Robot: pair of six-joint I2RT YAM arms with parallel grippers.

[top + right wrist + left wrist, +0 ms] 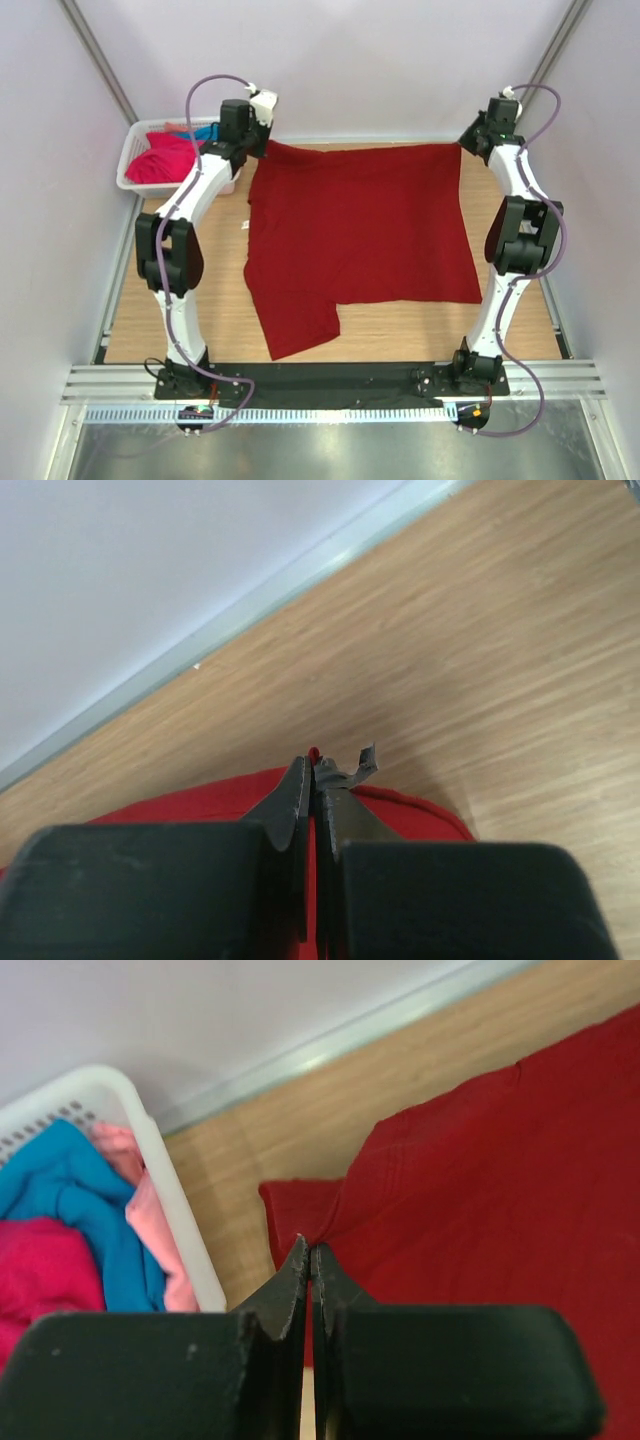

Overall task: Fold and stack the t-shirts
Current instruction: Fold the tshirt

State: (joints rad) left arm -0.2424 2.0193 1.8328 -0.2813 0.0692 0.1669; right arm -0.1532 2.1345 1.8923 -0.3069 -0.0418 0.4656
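Observation:
A dark red t-shirt (360,230) is spread out with its far edge held up off the wooden table and its near part lying on it, one sleeve (300,325) pointing toward the near edge. My left gripper (268,148) is at the shirt's far left corner, shut on a pinch of red cloth (500,1210); its tips (311,1248) meet on the fabric. At the far right corner my right gripper (463,143) is shut on the hem, and red cloth (200,805) shows between its closed tips (312,762). A bright pink t-shirt (160,160) and a turquoise t-shirt (205,131) lie crumpled in the basket.
The white lattice basket (135,165) stands at the far left corner, close beside my left gripper; its rim (180,1220) shows in the left wrist view. White walls close in the table on three sides. A strip of grey tape (362,762) hangs off my right fingertip.

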